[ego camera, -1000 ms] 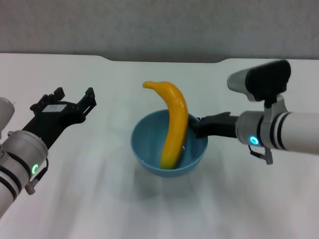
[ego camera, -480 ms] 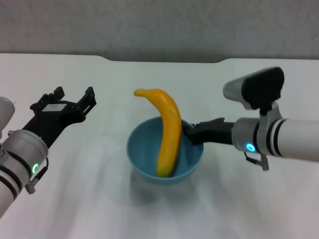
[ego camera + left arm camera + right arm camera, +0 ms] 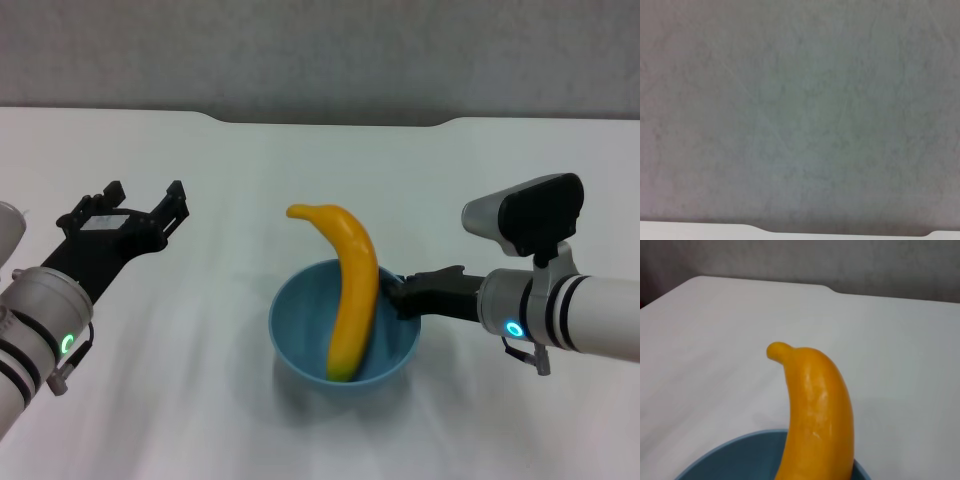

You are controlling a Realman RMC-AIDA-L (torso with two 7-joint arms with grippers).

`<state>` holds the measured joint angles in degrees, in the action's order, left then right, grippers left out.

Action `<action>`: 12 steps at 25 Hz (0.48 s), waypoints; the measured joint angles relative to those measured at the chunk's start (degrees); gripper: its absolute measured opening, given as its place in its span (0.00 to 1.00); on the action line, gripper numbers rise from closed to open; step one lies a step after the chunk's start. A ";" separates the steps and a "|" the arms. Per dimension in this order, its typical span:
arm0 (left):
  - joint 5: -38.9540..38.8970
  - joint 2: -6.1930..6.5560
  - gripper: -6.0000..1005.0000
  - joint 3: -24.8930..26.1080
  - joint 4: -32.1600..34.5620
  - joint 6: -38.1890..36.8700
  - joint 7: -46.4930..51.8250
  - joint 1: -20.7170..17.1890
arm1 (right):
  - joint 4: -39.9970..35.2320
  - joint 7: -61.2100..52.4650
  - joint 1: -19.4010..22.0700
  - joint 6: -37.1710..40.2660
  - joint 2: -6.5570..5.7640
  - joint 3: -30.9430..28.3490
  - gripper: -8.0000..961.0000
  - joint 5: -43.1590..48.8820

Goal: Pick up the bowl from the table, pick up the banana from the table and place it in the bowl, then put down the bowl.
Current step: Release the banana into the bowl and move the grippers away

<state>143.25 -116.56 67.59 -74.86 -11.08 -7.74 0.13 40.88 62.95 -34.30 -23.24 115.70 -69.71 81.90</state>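
The light-blue bowl (image 3: pixel 345 337) is near the middle of the white table (image 3: pixel 200 400), close to its surface. The yellow-orange banana (image 3: pixel 351 290) stands leaning in it, its upper end sticking out over the far rim. My right gripper (image 3: pixel 400 297) is shut on the bowl's right rim. My left gripper (image 3: pixel 140 200) is open and empty, held above the table at the left. The right wrist view shows the banana (image 3: pixel 815 405) close up above the bowl's rim (image 3: pixel 730 455).
The table's far edge has a shallow notch (image 3: pixel 330 122) before a grey wall. The left wrist view shows only the wall and a strip of table edge (image 3: pixel 790 235).
The right gripper has brought the bowl with the banana down and nearer to me. The left arm has hardly moved.
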 joint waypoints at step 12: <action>0.06 -0.05 0.76 -0.09 0.06 0.00 0.00 -0.05 | -0.02 0.10 0.76 1.19 0.05 1.29 0.05 -0.13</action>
<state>143.30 -116.60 67.50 -74.79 -11.07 -7.74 0.08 40.86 63.05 -33.54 -22.05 115.74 -68.41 81.77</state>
